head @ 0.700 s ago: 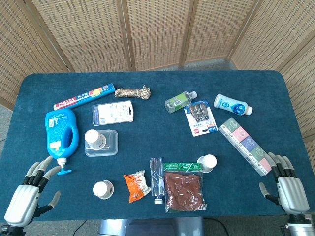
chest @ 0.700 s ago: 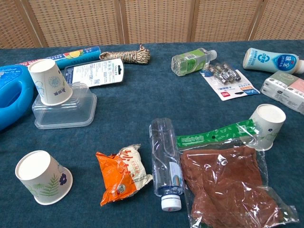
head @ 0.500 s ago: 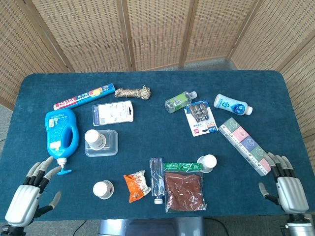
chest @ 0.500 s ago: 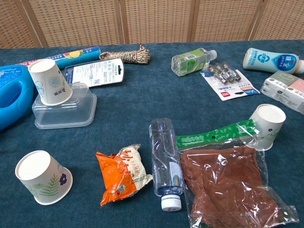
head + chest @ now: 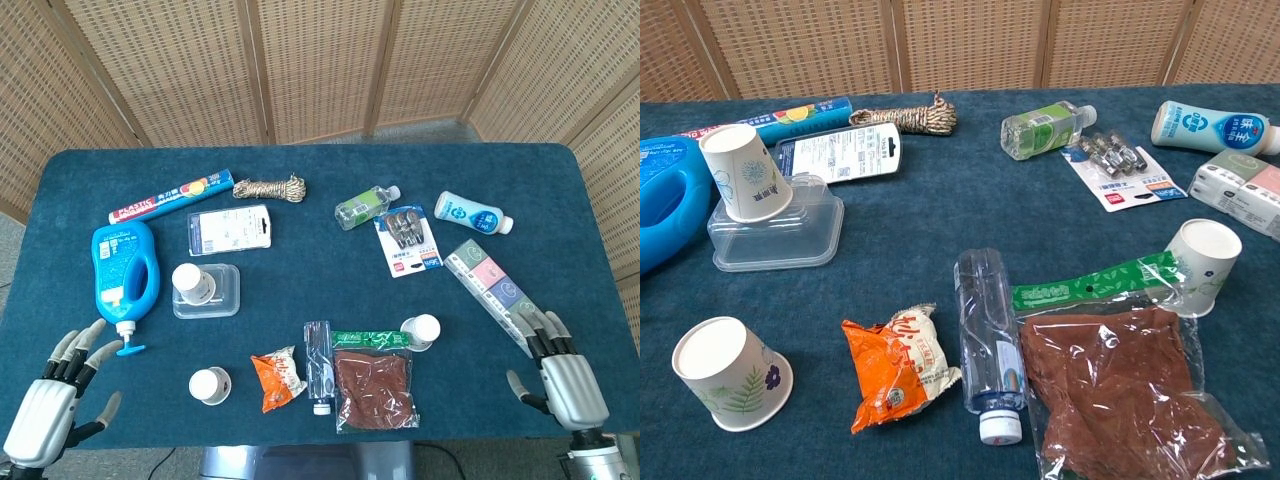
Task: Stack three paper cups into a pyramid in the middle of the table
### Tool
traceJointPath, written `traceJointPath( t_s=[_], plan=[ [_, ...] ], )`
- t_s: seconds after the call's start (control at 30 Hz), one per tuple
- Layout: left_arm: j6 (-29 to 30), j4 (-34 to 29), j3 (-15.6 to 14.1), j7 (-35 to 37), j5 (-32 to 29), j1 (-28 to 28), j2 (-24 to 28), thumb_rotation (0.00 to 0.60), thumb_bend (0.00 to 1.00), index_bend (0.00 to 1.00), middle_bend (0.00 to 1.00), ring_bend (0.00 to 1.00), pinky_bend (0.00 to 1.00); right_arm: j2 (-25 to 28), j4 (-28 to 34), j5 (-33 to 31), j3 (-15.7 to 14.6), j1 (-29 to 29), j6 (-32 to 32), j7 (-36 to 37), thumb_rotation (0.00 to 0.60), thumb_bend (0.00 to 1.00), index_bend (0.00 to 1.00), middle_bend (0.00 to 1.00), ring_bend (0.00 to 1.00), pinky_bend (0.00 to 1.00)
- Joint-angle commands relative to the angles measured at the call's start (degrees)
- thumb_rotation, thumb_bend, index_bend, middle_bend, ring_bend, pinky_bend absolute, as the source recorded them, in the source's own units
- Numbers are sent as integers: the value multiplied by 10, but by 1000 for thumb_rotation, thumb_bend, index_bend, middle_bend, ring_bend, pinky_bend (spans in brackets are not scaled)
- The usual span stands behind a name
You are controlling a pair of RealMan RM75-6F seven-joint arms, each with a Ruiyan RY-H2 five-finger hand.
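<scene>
On the blue table (image 5: pixel 300 170), three paper cups stood upside down and well apart. One cup (image 5: pixel 191 283) sat on a clear plastic container (image 5: pixel 222 294) at the left, one cup (image 5: pixel 209 385) stood near the front left beside an orange snack packet (image 5: pixel 277 377), and one cup (image 5: pixel 421 331) rested right of centre, touching a green-topped bag (image 5: pixel 372 377). At the front corners, the left hand (image 5: pixel 50 410) and right hand (image 5: pixel 563 380) held nothing, fingers spread.

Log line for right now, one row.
cups: three paper cups apart, unstacked | left hand: open, near edge | right hand: open, near edge | pyramid: not started
</scene>
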State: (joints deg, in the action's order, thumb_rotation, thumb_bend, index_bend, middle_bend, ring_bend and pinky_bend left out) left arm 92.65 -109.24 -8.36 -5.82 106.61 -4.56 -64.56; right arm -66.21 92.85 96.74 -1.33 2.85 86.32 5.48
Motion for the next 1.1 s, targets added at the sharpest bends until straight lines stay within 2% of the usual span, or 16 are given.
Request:
traceJointPath(
  t_s=[0.03,0.33,0.6,0.8,1.1],
  plan=[
    [-1,-1,-1,1,0,0,2,600,456,172,0,0,0,7,22,12,3,18,-19,-25,600,412,0,0,0,0],
    [-9,-6,5,7,-7,8,11,600,456,171,0,0,0,4,87,5,18,90,-128,-104,600,419,0,0,0,8],
    [-25,2,8,13,-27,14,4,600,456,171,0,0,0,-12,112,-50,35,145,-223,-187,600,419,0,0,0,9],
    [-32,5,13,14,-35,20,2,600,456,171,0,0,0,-28,106,-96,44,172,-266,-222,600,425,0,0,0,9],
    [-27,-14,9,21,-12,27,21,600,456,168,0,0,0,-42,100,-132,46,196,-289,-251,600,434,0,0,0,36]
  ],
)
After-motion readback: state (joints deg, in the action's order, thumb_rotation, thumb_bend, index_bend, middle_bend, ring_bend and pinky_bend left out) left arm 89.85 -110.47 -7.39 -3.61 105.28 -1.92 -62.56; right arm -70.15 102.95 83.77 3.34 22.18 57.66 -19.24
